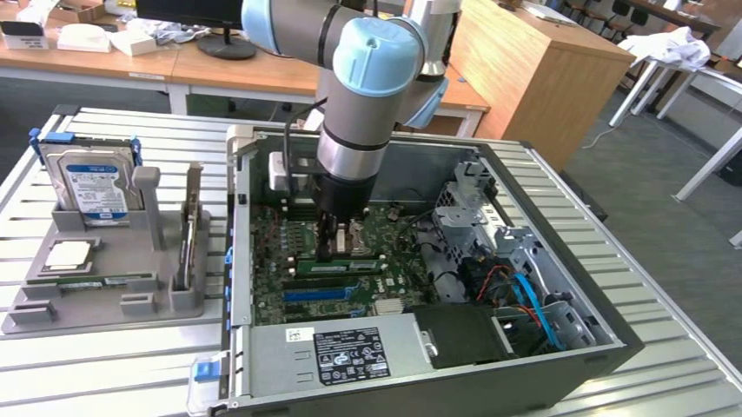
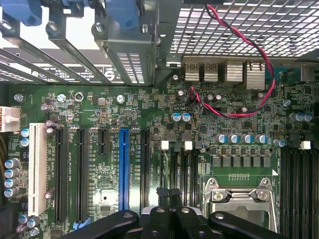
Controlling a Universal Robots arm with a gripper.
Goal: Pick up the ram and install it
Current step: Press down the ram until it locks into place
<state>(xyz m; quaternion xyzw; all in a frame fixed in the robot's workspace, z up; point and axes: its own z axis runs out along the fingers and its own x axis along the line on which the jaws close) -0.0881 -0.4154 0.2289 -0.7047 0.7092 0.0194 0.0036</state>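
The black end effector (image 1: 340,246) is closed, deep inside the open black computer case (image 1: 603,343) above the green motherboard (image 2: 99,104). Just below it, a long thin green ram strip (image 1: 339,266) lies on the board; whether the fingers touch it cannot be seen. On the slatted metal bench (image 1: 104,365), the grey holder (image 1: 82,295) carries a silver hard drive with a blue-and-white label (image 1: 96,184), its writing unreadable.

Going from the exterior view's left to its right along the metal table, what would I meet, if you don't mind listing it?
Hard drive → grey parts holder → gripper over the motherboard → blue cables in the computer case.
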